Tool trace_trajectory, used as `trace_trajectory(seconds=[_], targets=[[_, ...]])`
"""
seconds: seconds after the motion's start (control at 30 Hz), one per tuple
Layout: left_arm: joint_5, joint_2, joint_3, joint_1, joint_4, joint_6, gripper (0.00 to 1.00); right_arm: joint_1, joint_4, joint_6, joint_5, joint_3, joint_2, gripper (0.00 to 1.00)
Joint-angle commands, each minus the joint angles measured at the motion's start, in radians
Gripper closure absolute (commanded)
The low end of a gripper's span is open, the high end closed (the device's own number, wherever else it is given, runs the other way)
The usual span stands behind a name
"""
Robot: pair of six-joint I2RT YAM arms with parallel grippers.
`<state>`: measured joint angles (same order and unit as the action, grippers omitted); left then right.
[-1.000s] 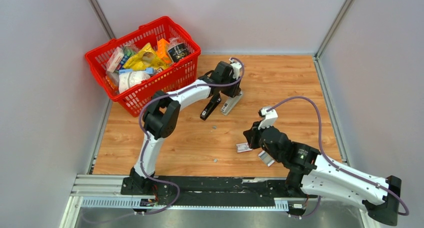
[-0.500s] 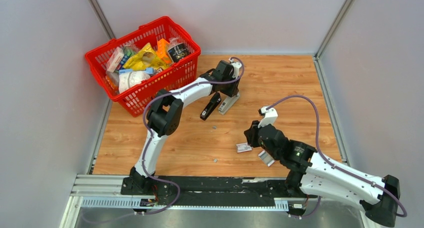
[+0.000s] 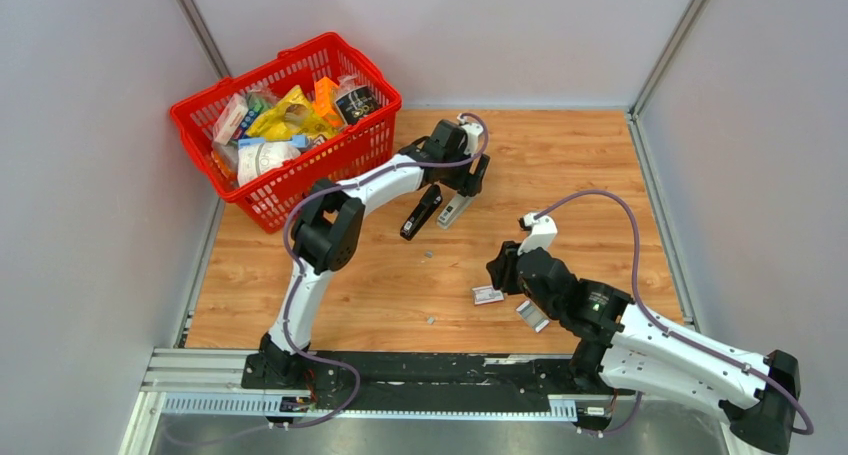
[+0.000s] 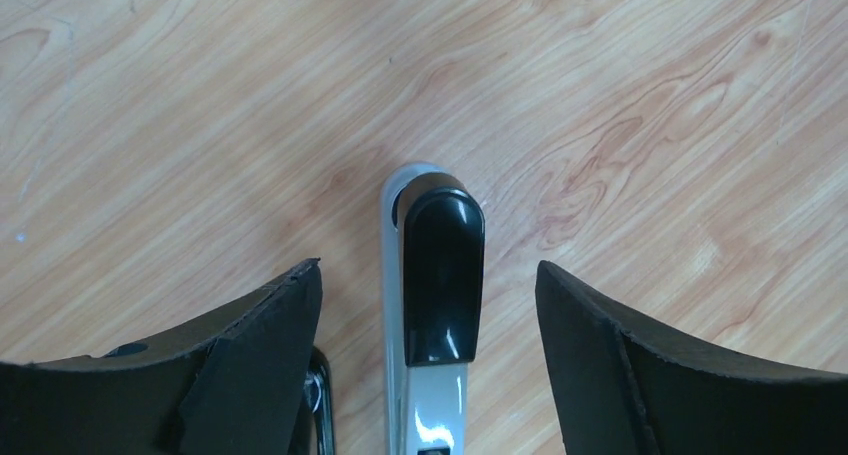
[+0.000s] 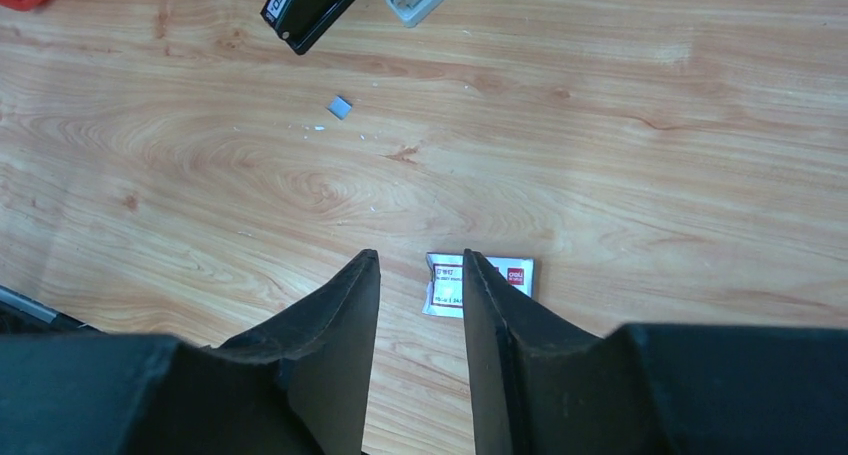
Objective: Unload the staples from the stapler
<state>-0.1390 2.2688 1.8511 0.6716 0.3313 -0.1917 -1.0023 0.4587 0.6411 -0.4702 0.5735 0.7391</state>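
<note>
Nearby, the right gripper (image 5: 420, 258) hangs by the white-and-red box (image 5: 480, 285), its fingers a little apart, holding nothing. A tiny bit of staples (image 5: 340, 107) lies farther on. Farthest, the left gripper (image 4: 428, 270) is spread wide around the stapler (image 4: 440, 275), not touching it.

The wooden table (image 3: 570, 165) carries two staplers (image 3: 422, 212), side by side, with a red basket (image 3: 300, 180) close on their left, a tiny staples bit (image 3: 427, 253) just nearside of them, and a white-and-red box (image 3: 487, 295) farther nearside.
</note>
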Motion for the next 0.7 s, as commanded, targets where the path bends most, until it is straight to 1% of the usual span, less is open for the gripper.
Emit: trace_trajectory(seconds=[0.0,0.07,0.1,0.17,0.3,0.4,0.5,0.6,0.67], targets=[[0.025,-0.133,-0.03,-0.003,-0.015,0.005,0.14,0.007,0.023,0.023,-0.028,0.011,-0.004,0.59],[0.036,-0.181,-0.062,-0.003,-0.015,0.005,0.14,0.007,0.046,0.026,-0.038,0.022,-0.007,0.57],[0.05,-0.214,-0.078,-0.003,-0.023,0.002,0.14,0.008,0.063,0.031,-0.042,0.026,-0.01,0.55],[0.071,-0.291,-0.14,-0.003,-0.047,-0.008,0.14,0.016,0.092,0.037,-0.044,0.034,-0.007,0.5],[0.078,-0.452,-0.286,-0.003,-0.072,-0.046,0.14,0.042,0.158,0.097,-0.039,0.031,0.008,0.45],[0.073,-0.575,-0.403,-0.003,-0.063,-0.116,0.14,0.05,0.192,0.159,-0.033,0.005,0.017,0.44],[0.064,-0.664,-0.513,-0.004,-0.051,-0.166,0.13,0.056,0.236,0.221,-0.039,-0.014,0.034,0.43],[0.024,-0.77,-0.585,-0.004,-0.037,-0.201,0.13,0.057,0.302,0.285,-0.059,-0.017,0.049,0.44],[-0.01,-0.842,-0.656,-0.004,-0.061,-0.221,0.13,0.056,0.345,0.331,-0.073,-0.017,0.049,0.44]])
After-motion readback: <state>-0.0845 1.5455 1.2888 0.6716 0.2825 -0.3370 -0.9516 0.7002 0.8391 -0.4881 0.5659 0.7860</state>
